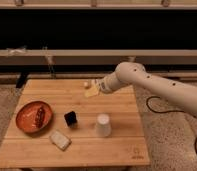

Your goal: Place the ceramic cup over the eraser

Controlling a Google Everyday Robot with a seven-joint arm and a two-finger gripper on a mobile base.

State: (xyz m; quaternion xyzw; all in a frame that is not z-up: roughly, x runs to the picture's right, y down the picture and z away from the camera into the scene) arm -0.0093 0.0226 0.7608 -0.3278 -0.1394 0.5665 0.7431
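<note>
The white ceramic cup (103, 125) stands on the wooden table (112, 152) right of centre, its narrower end up. The small black eraser (70, 118) sits on the table just left of the cup, with a gap between them. My gripper (92, 90) hangs over the far middle of the table at the end of the white arm (157, 87), which reaches in from the right. It is well behind both the cup and the eraser and touches neither.
An orange-red round plate (34, 116) holding a dark oblong item sits at the left. A pale flat slab (60, 140) lies near the front, left of centre. A small pale object (85, 84) rests by the gripper. A black cable (157, 107) lies on the floor to the right.
</note>
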